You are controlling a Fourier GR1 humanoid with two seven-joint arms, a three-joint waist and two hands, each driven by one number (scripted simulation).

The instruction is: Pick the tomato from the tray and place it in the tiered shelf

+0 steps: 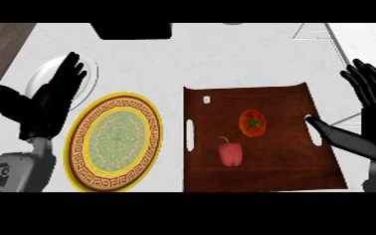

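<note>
A red-orange tomato point(252, 123) with a green stem lies on the dark brown tray point(283, 172), right of its middle. My right hand point(361, 87) stands open at the view's right edge, fingers up, with its thumb point(327, 131) reaching over the tray's right handle slot, a little right of the tomato and apart from it. My left hand point(58, 92) is open at the left, fingers up, over a white plate, far from the tray. A dark object point(132, 30) at the counter's far edge may be the shelf; I cannot tell.
A red bell pepper point(231, 152) lies on the tray just below-left of the tomato. A yellow patterned plate point(114, 142) sits left of the tray. A white plate point(44, 74) lies partly under my left hand. A small white item point(207, 99) rests near the tray's far-left corner.
</note>
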